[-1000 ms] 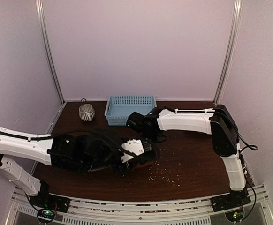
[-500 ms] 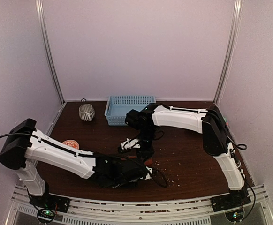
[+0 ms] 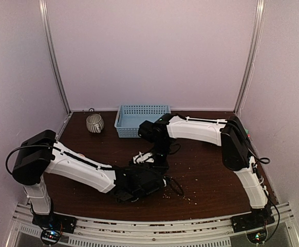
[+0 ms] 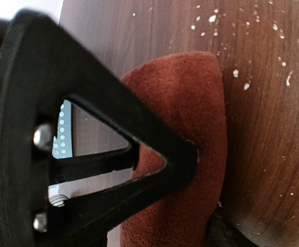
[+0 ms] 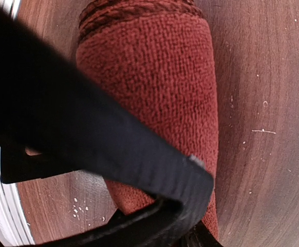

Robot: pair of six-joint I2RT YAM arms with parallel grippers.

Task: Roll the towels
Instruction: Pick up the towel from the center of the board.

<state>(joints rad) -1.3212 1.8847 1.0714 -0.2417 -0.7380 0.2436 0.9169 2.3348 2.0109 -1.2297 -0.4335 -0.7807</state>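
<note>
Plainly, rust-red towel roll (image 5: 154,77) clamped in right tool (image 5: 190,208) (left tool (image 4: 208,193): spread unclear)

basket (image 3: 142,119): back of table (image 3: 216,172) | cup (image 3: 94,123): left of basket | towel (image 5: 154,92): on table, before basket (crumbs (image 3: 184,194) right of it)

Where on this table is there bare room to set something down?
Bare wood lies right of centre, between the right arm and the front edge of the table, though crumbs dot it; also back left, between the cup and the left arm. Crowded mid-front, where both arms meet over the rust-red towel, up to the basket.
</note>
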